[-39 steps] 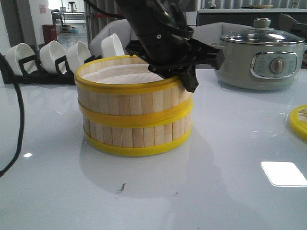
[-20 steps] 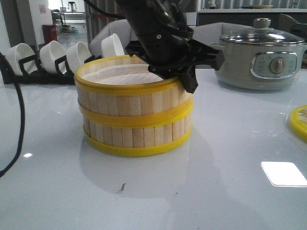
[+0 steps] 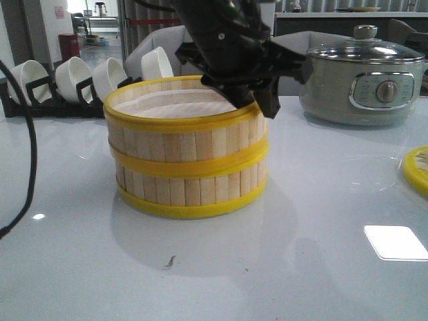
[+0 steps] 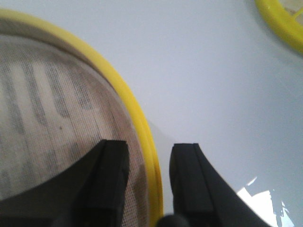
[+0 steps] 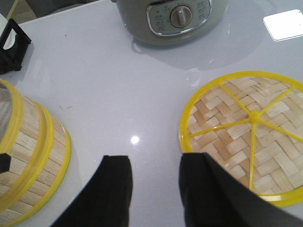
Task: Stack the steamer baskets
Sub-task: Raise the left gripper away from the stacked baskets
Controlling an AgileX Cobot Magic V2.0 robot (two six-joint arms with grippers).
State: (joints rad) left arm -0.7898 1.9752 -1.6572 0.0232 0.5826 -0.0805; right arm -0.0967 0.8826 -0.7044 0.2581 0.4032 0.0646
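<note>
Sitting on the white table [image 3: 314, 267] near centre, two steamer baskets are stacked: top basket [image 3: 180, 130] on bottom basket [image 3: 190, 190], yellow rims lined up, white paper liner [image 3: 167, 103] showing inside the top one. Left gripper [image 3: 257, 100] hangs over the top basket's right rim w/ jaws apart, one finger inside the ring, other outside; in the wrist view the yellow rim [image 4: 142, 137] runs up btwn the two fingers [image 4: 111, 175] w/ a gap each side, not clamped. Lid [image 5: 246, 135], woven bamboo w/ yellow rim & spokes, lies flat on the table well right of the stack, only its edge in the front view. Right gripper [image 5: 154, 189] hovers above bare table btwn stack and lid, jaws apart, holding nothing. Grey-green pot [image 3: 361, 77] w/ glass lid stands behind, right. White bowls [image 3: 73, 77] in a black rack [image 3: 40, 100] at back left.
</note>
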